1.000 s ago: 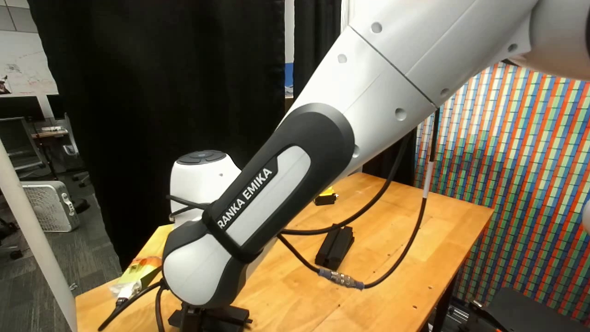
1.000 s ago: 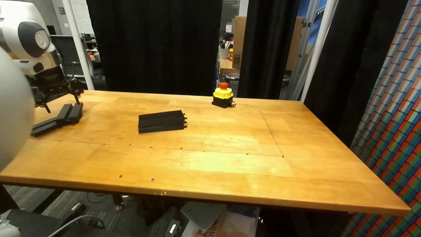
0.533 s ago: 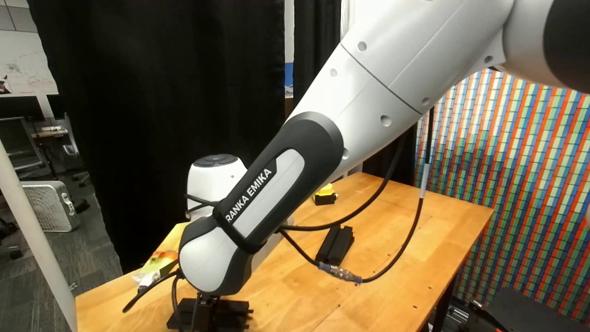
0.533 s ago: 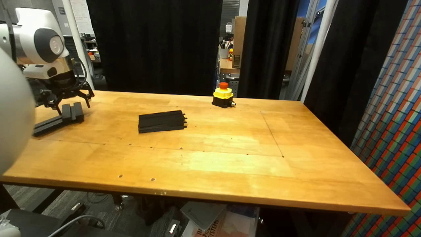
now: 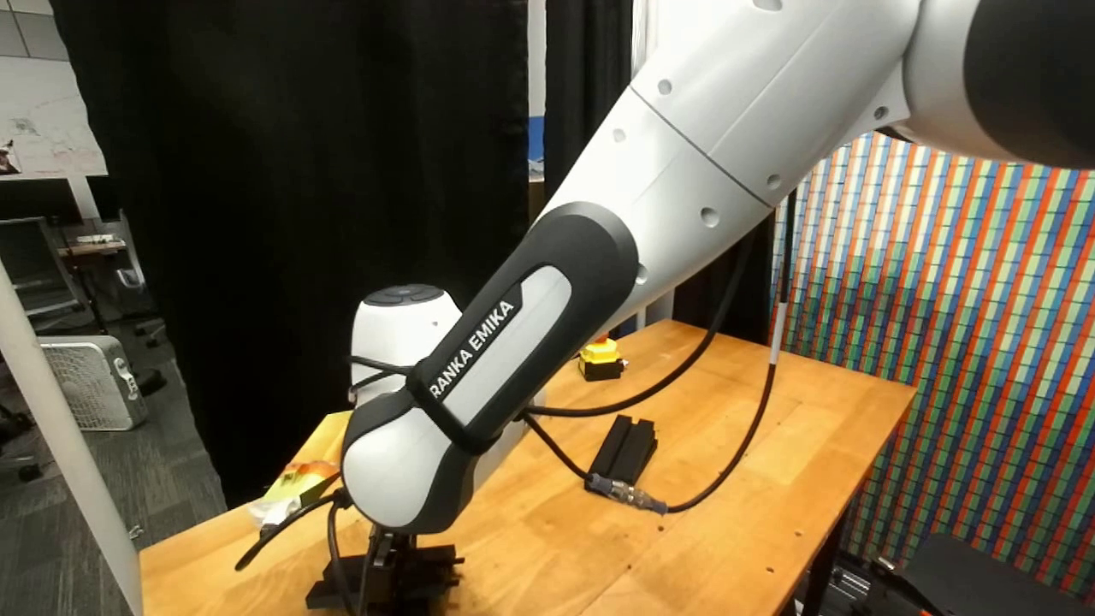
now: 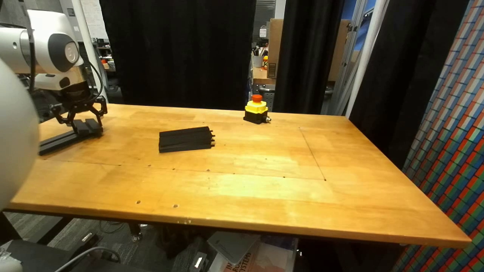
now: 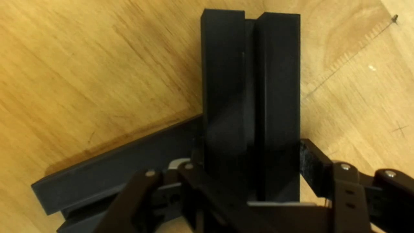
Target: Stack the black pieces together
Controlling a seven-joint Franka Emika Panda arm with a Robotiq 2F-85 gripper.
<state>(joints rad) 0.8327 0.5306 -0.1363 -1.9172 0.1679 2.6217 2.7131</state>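
Pinching top black piece [image 7: 233,97], gripper [image 7: 251,152] has jaws snug both sides; piece is crosswise over lower black piece [image 7: 123,168]. Prob best lifting dead straight so bottom one doesn't drag.

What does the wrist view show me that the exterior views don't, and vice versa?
Only the wrist view: a small cross mark on the wooden tabletop, which I can't make out in the exterior views.
Only the exterior views: the yellow-and-red button, black curtains, and the separate black block (piece count unclear).
Shared, clearest from the wrist: the tool closed on the upper black piece, which lies across the lower black piece, on the wooden tabletop.
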